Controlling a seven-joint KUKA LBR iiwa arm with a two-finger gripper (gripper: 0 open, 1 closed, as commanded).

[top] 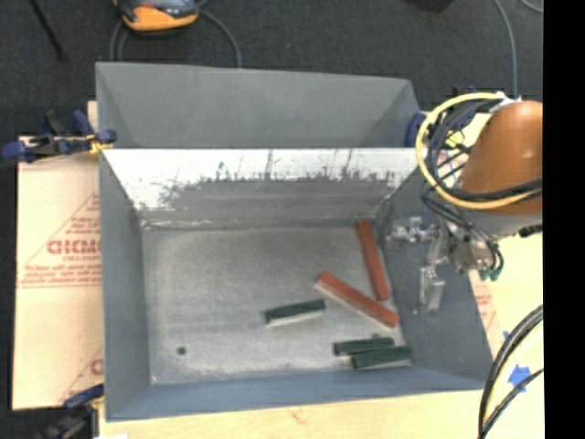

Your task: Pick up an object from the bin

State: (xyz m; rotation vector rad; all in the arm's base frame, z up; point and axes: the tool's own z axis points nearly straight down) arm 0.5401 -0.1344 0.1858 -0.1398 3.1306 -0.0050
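My gripper (430,296) hangs over the bin's right wall, just right of the loose things. Nearest to it is a red-orange stick (373,260) lying along the right side of the floor. A second red-orange stick (357,300) lies slantwise below it, with its right end close under the gripper. Two dark green sticks (371,351) lie side by side near the front right corner. Nothing shows in the gripper's hold.
Another dark green stick (294,312) lies alone in the middle of the floor, toward the front. A small dark speck (181,351) sits at the front left. The arm's orange cover and cables stand above the bin's right rim.
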